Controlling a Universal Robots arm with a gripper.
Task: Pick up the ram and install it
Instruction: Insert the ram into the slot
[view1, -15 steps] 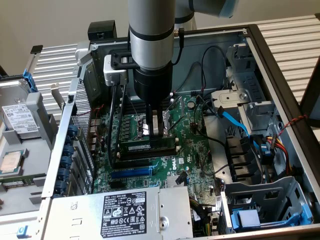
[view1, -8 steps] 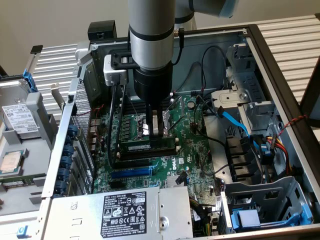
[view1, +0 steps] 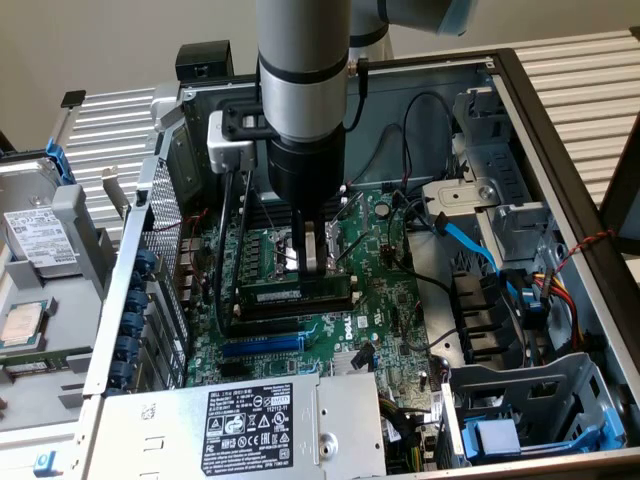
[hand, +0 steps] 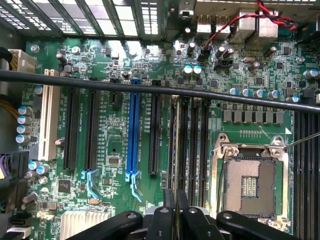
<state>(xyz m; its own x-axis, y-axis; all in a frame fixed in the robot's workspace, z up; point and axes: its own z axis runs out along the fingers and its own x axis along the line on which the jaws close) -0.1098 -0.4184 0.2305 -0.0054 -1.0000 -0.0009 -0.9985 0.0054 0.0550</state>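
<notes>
The arm (view1: 303, 100) reaches straight down into the open computer case (view1: 560, 170), which lies on its side on a slatted worktop (view1: 580, 70). The jaws are clenched on the ram (view1: 300, 293), pinching its upper edge near the middle of its length. The green stick stands on its long edge, level, directly over the long black memory slots (hand: 192, 150) on the motherboard (view1: 400, 300) — whether it is pressed fully home cannot be told.

In the wrist view the ram appears edge-on as a thin line running away from the closed jaws, in line with the slot nearest the black expansion slot (hand: 155, 135). The open CPU socket (hand: 249, 187) lies on the other side of the memory slots, and the blue expansion slot (hand: 134, 135) sits a little further off. A black cable (hand: 150, 86) crosses that view above the board.

In the exterior view a power supply (view1: 250, 425) with a black label sits at the case's near edge, a blue cable (view1: 470, 245) runs along the exterior view's right, and a hard drive (view1: 40, 240) rests outside the case on the exterior view's left.
</notes>
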